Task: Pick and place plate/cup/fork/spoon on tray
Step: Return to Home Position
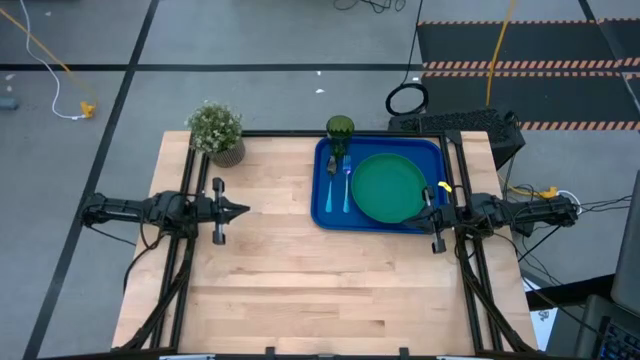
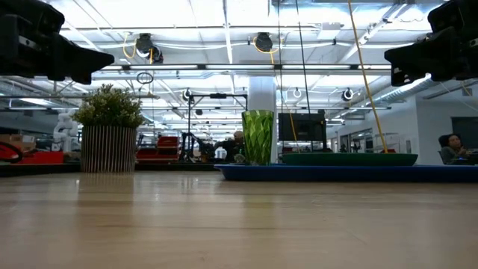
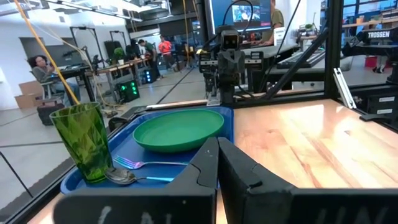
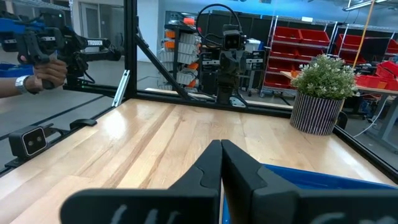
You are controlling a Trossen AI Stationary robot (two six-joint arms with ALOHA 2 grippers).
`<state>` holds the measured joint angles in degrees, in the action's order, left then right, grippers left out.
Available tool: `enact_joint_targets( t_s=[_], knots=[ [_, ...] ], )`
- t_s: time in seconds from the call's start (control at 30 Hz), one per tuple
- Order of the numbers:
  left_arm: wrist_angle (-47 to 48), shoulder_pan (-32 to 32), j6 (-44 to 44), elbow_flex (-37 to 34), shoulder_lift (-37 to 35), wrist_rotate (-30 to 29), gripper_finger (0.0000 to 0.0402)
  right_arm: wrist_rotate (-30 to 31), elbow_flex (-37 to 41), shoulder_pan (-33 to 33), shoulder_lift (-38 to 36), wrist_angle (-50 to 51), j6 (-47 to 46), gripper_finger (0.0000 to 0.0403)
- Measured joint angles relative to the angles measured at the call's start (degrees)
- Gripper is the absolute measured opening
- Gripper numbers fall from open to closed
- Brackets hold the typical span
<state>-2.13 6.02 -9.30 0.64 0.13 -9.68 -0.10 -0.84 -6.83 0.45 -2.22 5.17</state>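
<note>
Since both closed tools, left tool and right tool, hold nothing, a careless move could tip the translucent dark-green cup on the rectangular blue plastic tray.

Grey floor, red storage bins, bright ceiling lights.
</note>
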Motion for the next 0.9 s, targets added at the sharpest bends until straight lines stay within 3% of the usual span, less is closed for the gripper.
enact_joint_targets(
  t_s=[0.9],
  knots=[
    [0.96, 0.02, 4.9, 0.02, 1.41, 4.58, 0.0003, 0.0, -0.02, 0.0, 0.0, 0.13, 0.0, 0.0]
  ],
)
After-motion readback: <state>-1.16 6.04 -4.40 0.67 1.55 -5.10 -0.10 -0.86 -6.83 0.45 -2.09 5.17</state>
